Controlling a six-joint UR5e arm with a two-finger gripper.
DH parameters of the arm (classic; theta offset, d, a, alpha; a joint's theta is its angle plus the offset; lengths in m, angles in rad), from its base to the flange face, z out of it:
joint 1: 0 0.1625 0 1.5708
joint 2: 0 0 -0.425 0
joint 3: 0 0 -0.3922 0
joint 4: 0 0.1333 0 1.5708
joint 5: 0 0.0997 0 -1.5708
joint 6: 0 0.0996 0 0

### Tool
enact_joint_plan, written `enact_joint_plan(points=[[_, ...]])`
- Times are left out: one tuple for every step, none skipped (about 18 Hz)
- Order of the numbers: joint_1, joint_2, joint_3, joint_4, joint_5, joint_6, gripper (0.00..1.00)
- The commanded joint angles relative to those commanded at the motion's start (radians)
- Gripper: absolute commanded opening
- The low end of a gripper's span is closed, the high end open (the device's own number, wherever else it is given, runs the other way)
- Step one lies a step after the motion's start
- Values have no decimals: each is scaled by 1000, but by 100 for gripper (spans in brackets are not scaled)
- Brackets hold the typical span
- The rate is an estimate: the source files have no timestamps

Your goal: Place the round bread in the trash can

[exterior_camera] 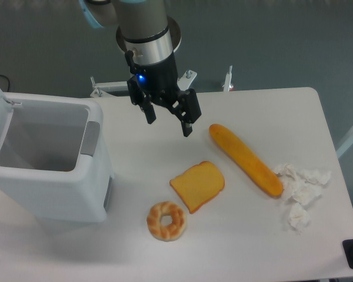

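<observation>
hovering with fingers apart and empty, the gripper [168, 120] risks grabbing the ring-shaped bread [166, 221] by mistake, since no knotted bun shows on the bench [253, 247].

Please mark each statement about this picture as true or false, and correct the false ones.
1. The gripper holds a bread. False: it is open and empty, above the table.
2. The trash can has its lid open. True.
3. The toast lies between the ring bread and the long loaf. True.
4. The crumpled paper lies beside the trash can. False: it lies at the right, by the long loaf's end.
5. A puffy bun lies on the table. False: none is visible there.
</observation>
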State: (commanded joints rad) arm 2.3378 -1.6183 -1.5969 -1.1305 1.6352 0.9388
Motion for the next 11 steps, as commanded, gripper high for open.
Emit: enact_joint_plan(points=[[0, 0, -5, 2, 0, -2, 100], [-2, 0, -5, 2, 0, -2, 100], [-2, 0, -5, 2, 0, -2, 100], [0, 0, -5, 2, -2, 0, 100], [0, 0, -5, 2, -2, 0, 100], [0, 0, -3, 2, -2, 2, 100], [0, 0, -3, 2, -2, 3, 100], [2, 0, -3, 2, -2, 3, 100], [2, 0, -3, 2, -2, 3, 100], [3, 0, -3, 2, -3, 5, 100], [6, 2, -3, 3, -8, 5, 100]])
